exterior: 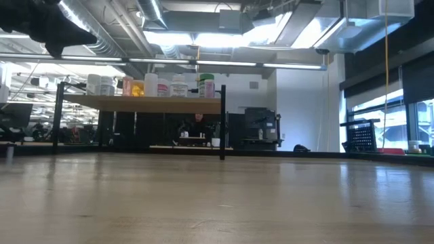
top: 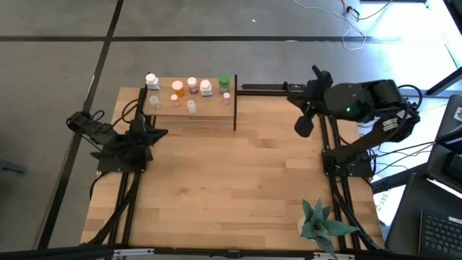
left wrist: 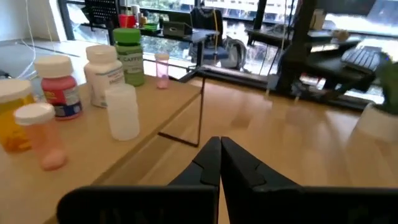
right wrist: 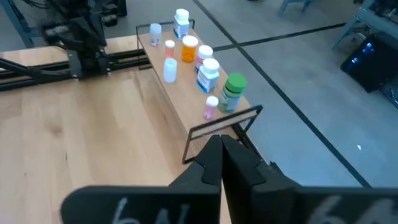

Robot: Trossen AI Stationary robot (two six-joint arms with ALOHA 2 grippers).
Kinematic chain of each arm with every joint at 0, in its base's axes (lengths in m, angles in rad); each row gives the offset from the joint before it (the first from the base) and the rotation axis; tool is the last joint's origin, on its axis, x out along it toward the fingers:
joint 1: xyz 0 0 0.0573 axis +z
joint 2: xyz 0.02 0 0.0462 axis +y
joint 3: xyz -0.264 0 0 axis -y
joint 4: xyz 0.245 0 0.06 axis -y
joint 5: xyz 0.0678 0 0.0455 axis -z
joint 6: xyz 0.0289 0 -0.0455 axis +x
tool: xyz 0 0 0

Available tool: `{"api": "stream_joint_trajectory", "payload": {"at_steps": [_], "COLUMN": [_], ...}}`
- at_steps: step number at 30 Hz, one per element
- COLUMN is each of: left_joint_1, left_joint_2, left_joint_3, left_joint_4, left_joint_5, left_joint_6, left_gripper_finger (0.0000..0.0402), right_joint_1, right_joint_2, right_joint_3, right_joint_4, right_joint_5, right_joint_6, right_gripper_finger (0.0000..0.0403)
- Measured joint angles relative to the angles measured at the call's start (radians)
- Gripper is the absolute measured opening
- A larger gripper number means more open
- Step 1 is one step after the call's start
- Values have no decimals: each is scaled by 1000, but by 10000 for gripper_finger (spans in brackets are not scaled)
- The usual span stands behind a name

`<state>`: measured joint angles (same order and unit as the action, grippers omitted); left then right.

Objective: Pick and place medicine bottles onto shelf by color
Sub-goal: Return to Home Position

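Observation:
The shelf (top: 191, 110), a light wood platform on thin black posts, stands at the table's far left. On it stand several medicine bottles: a green one (top: 224, 81) (right wrist: 233, 90) at its right end, white-capped white ones (left wrist: 104, 73), an orange one (right wrist: 189, 48), a pink one (left wrist: 60, 93) and clear ones (left wrist: 123, 112). My left gripper (left wrist: 221, 154) is shut with nothing in it, level, just to the near left of the shelf. My right gripper (right wrist: 221, 151) is shut and bare, up in the air to the right of the shelf, tipped down toward it.
A green spiky plant (top: 321, 224) in a white pot stands at the table's near right corner. A black post (right wrist: 186, 146) marks the shelf's right end. Both arms' black base frames (top: 119, 188) run along the table's left and right edges.

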<state>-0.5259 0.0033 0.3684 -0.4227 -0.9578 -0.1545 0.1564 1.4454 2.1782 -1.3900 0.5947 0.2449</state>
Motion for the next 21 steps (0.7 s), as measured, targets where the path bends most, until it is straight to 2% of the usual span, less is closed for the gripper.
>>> {"api": "stream_joint_trajectory", "payload": {"at_steps": [4, 9, 12, 15, 18, 21], "left_joint_1": [0, 8, 25, 50, 73, 92], "left_joint_2": [0, 0, 0, 0, 0, 0], "left_joint_3": [-56, -129, -200, -271, -311, -325], "left_joint_4": [108, 263, 462, 629, 704, 706], "left_joint_5": [22, 87, 102, 190, 244, 252], "left_joint_6": [6, 31, 131, 236, 275, 265], "left_gripper_finger": [0, 0, 0, 0, 0, 0], "right_joint_1": [27, 65, 85, 98, 98, 98], "right_joint_2": [-91, -265, -373, -474, -561, -662], "right_joint_3": [-172, -441, -624, -806, -957, -1068], "right_joint_4": [82, 339, 544, 762, 923, 1006], "right_joint_5": [39, 36, -1, -71, -142, -173], "right_joint_6": [46, 36, 0, -74, -125, -123], "right_gripper_finger": [3, 6, 6, 6, 6, 7]}}
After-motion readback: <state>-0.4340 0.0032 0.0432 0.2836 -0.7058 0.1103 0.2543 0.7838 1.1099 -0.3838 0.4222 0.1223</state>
